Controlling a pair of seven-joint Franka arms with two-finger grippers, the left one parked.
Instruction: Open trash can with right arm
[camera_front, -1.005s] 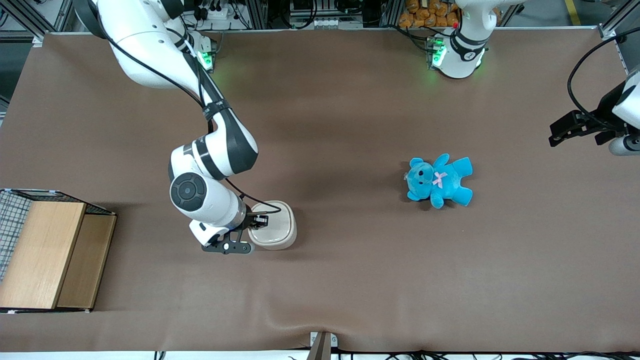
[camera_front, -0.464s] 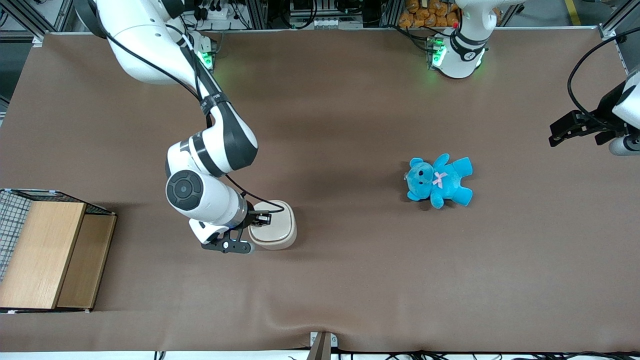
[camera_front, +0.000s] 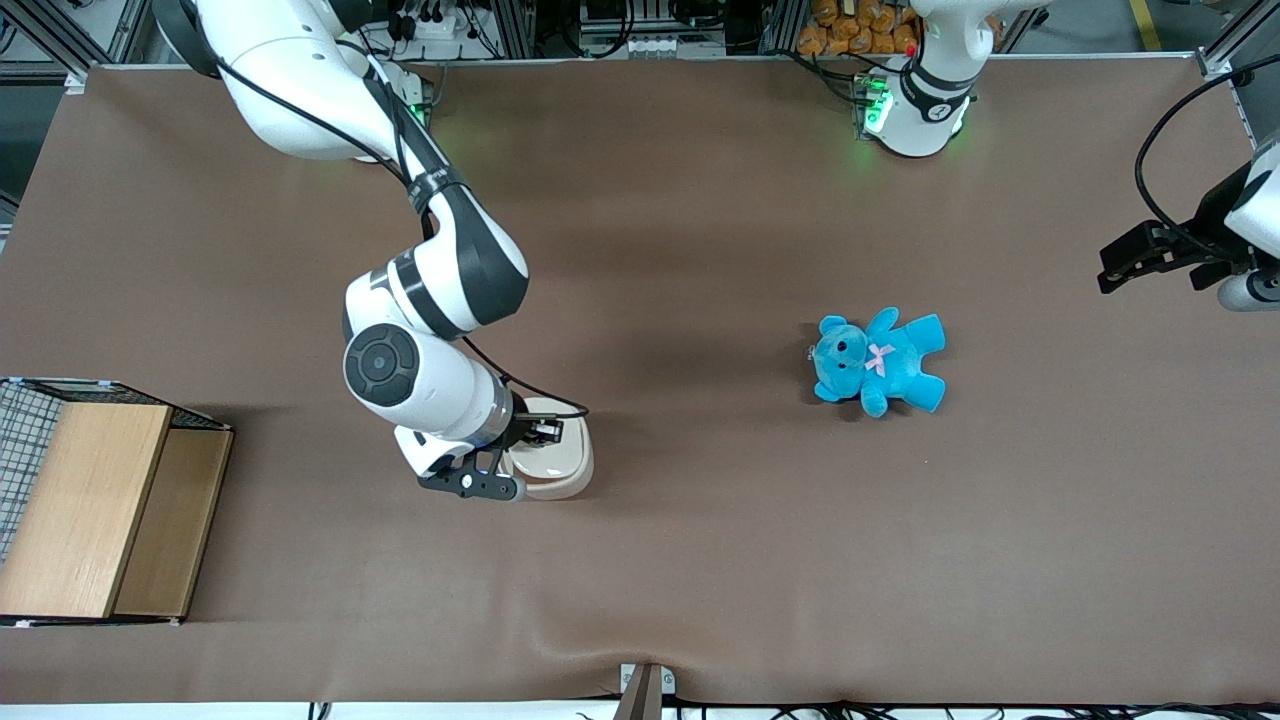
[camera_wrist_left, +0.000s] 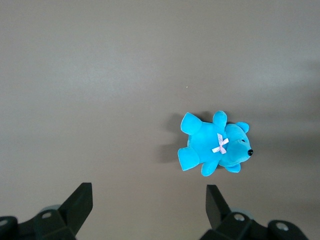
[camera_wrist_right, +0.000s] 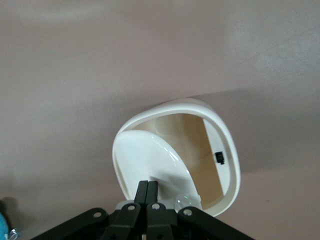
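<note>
The cream-white trash can (camera_front: 568, 470) stands near the middle of the table, partly covered by my right arm (camera_front: 420, 330). In the right wrist view the trash can (camera_wrist_right: 227, 150) has its white hinged lid (camera_wrist_right: 145, 160) tilted up, and the tan inside (camera_wrist_right: 192, 135) shows. My gripper (camera_wrist_right: 148, 185) is shut, with both fingers together, rising above the lid. In the front view the gripper (camera_front: 540, 432) is over the can's top.
A blue teddy (camera_front: 878, 361) lies toward the parked arm's end of the table and also shows in the left wrist view (camera_wrist_left: 215, 145). A wooden box with wire mesh (camera_front: 95, 505) stands at the working arm's end.
My arm has shifted toward the can, the gripper moving farther over its top. More of the can is covered by the wrist now.
</note>
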